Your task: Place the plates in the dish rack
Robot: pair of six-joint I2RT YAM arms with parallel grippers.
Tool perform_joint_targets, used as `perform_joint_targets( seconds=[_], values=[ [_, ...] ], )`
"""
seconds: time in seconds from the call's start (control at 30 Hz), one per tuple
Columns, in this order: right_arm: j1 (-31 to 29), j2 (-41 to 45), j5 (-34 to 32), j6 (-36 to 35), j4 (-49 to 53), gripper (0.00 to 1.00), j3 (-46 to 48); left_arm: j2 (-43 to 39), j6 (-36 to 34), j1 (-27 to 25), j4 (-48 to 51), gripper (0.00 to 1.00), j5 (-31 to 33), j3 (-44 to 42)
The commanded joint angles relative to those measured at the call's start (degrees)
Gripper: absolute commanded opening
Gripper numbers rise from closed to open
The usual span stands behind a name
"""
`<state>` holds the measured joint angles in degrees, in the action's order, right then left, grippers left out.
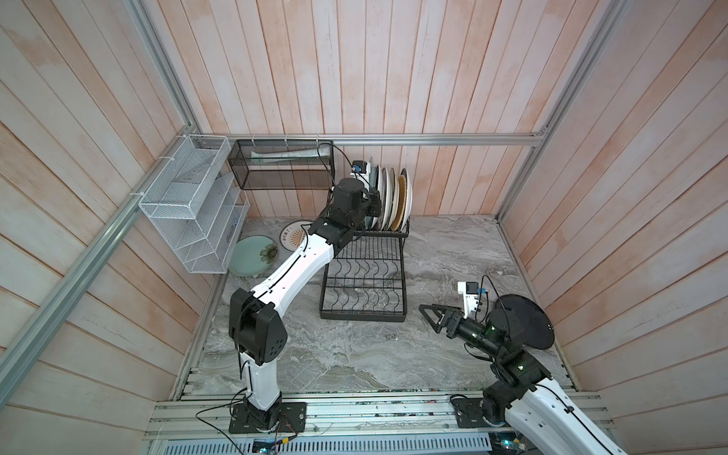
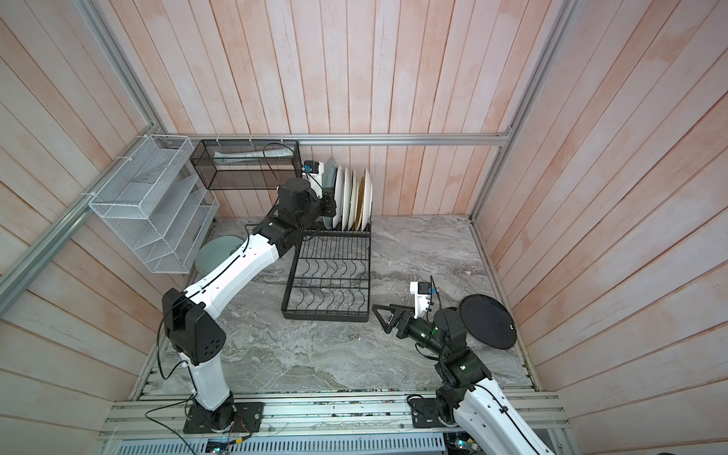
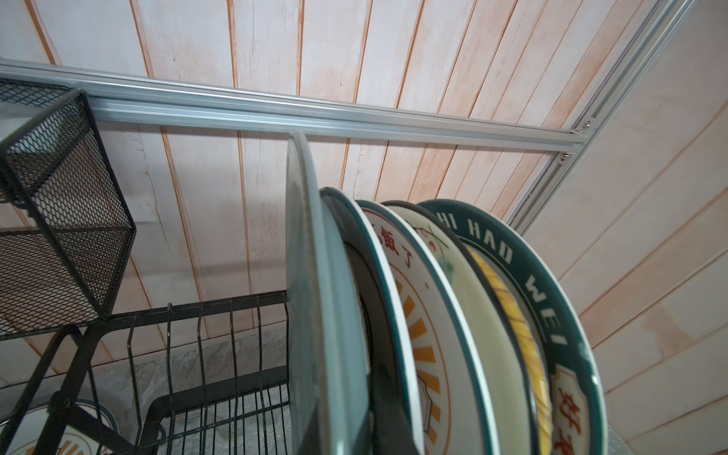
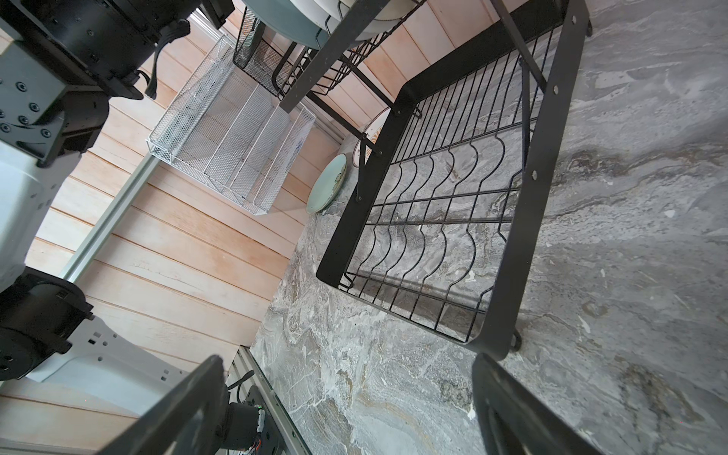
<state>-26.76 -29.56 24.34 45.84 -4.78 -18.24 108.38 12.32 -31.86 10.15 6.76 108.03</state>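
Plates [image 1: 388, 197] crowd dish rack [image 1: 362, 316] above; open room below.

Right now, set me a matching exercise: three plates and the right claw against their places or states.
1. black round plate
2. pale green round plate with a flower
3. grey-blue round plate
4. right claw

A. upright in the black wire dish rack's upper tier
B. open, holding nothing
C. on the marble table by the white mesh organizer
D. beside the right arm

Pairs: 1-D, 2-C, 3-A, 4-B
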Motion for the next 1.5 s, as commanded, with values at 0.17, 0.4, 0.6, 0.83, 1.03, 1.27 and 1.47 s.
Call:
perform_joint_targets(
  seconds=[0.17,0.4,0.6,0.83,1.03,1.27,1.47],
  values=[
    [-0.4,0.9,0.6,-0.2,-1.1,0.98,0.8,3.6,-4.9,0.6,1.0,0.04,3.7,3.2],
    [-0.4,1.1,0.5,0.0,-1.4,0.98,1.2,3.3,-6.1,0.3,1.4,0.2,4.2,4.0],
    [-0.4,1.1,0.6,0.1,-1.5,0.98,0.9,2.9,-6.3,-0.1,2.1,0.23,4.0,5.7],
    [-0.4,1.3,0.7,0.7,-1.3,0.98,1.1,3.4,-7.5,-0.9,2.5,0.0,4.2,8.4],
    [-0.4,1.6,0.6,0.9,-1.2,0.98,1.2,1.6,-6.9,-0.9,1.2,0.0,4.2,9.3],
    [-0.4,0.8,0.7,1.2,-1.8,0.98,1.2,0.7,-6.2,-1.3,-0.1,0.0,11.2,9.0],
    [-0.4,0.8,0.6,0.8,-1.0,0.98,1.1,-2.0,-3.9,-1.1,-5.0,0.0,9.4,5.5]
  ],
)
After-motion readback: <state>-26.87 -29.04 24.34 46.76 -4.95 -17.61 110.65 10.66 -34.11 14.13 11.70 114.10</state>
